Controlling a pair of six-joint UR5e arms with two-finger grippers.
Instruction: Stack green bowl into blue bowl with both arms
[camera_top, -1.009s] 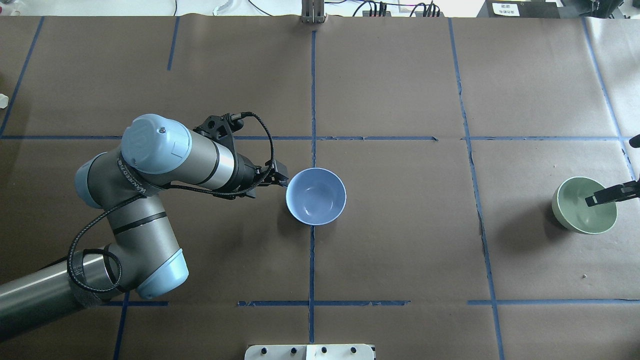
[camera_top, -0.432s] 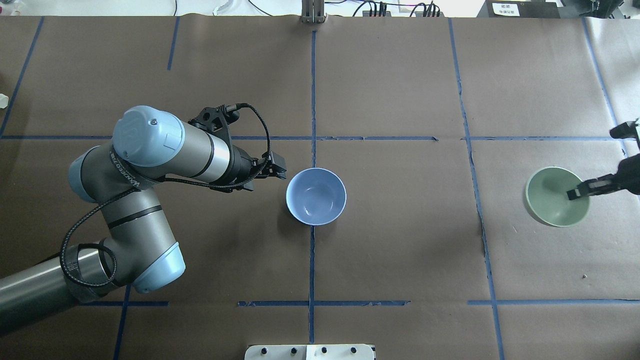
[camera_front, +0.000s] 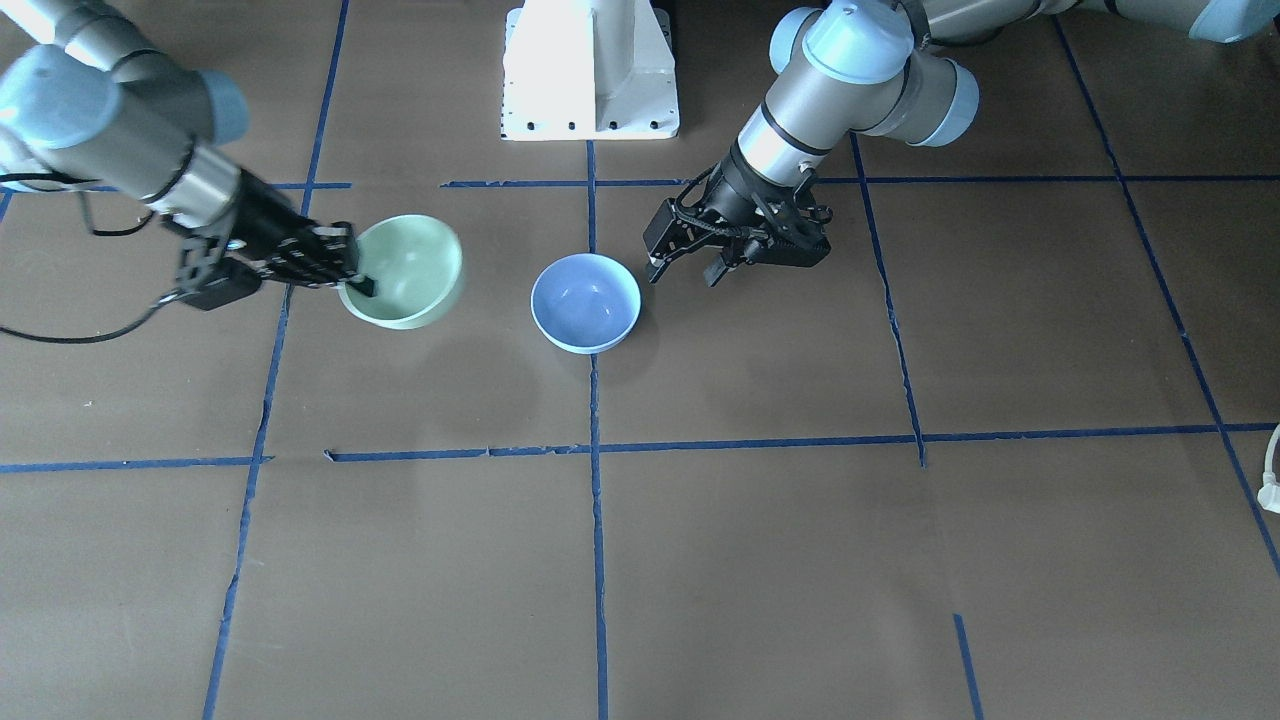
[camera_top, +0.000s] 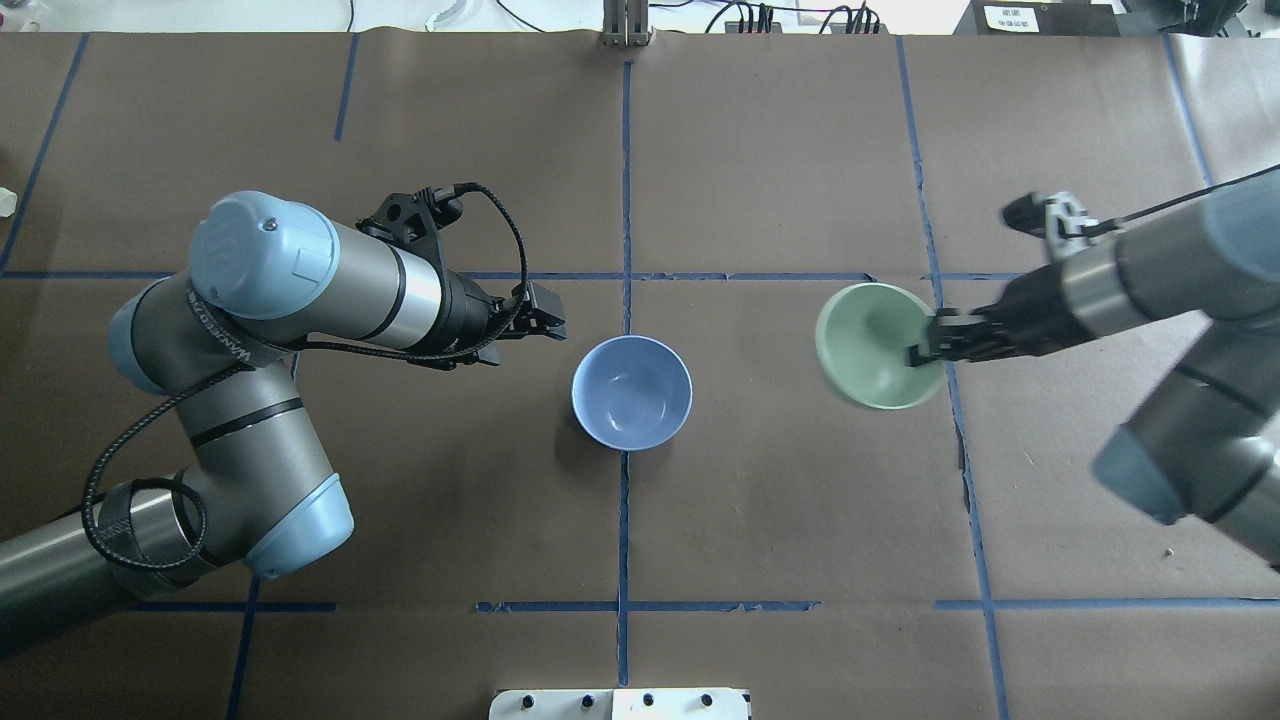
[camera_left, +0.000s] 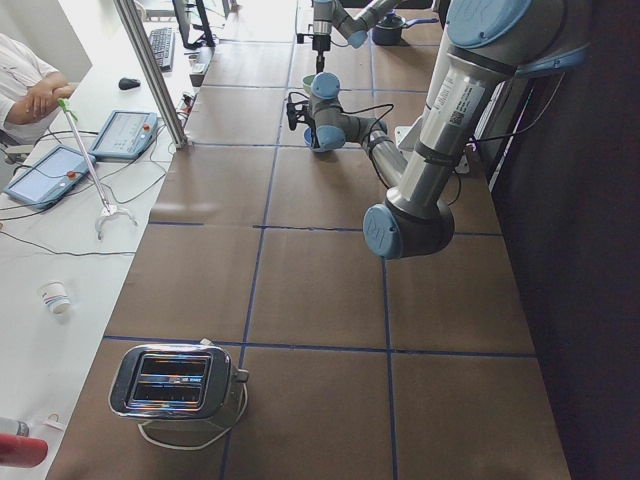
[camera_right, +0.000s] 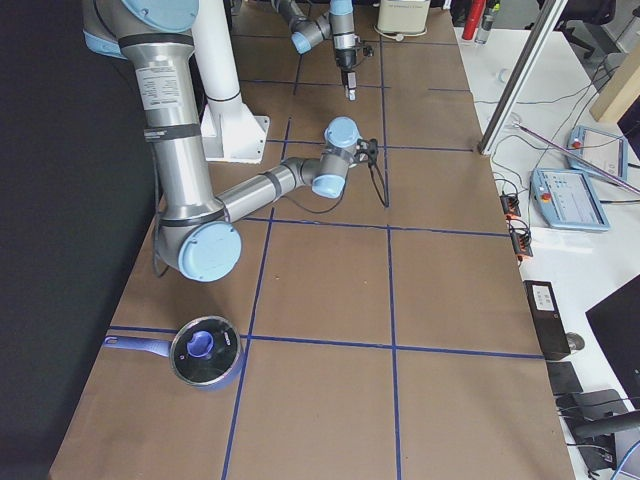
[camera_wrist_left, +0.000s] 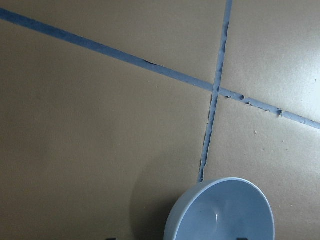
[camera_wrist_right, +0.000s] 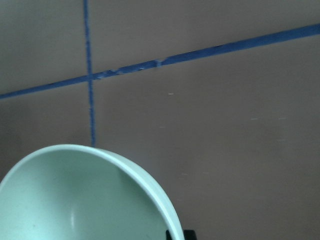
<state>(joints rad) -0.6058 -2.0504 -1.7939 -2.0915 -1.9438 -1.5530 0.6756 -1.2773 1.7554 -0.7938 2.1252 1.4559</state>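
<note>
Table (camera_top: 790, 480): brown paper under me, gridded with blue tape (camera_top: 624, 180).
Toaster (camera_left: 178, 381): chrome, at my left end, cord looped beside it.
Pan (camera_right: 204, 351): lidded, blue handle, at my right end.

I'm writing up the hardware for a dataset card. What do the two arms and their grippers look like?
Both the left arm and right arm are silver-grey tubes with pale blue joint caps and black bands. The left carries a black braided cable and a lettered black strap. The left gripper and right gripper are black, with slim jaws.
</note>
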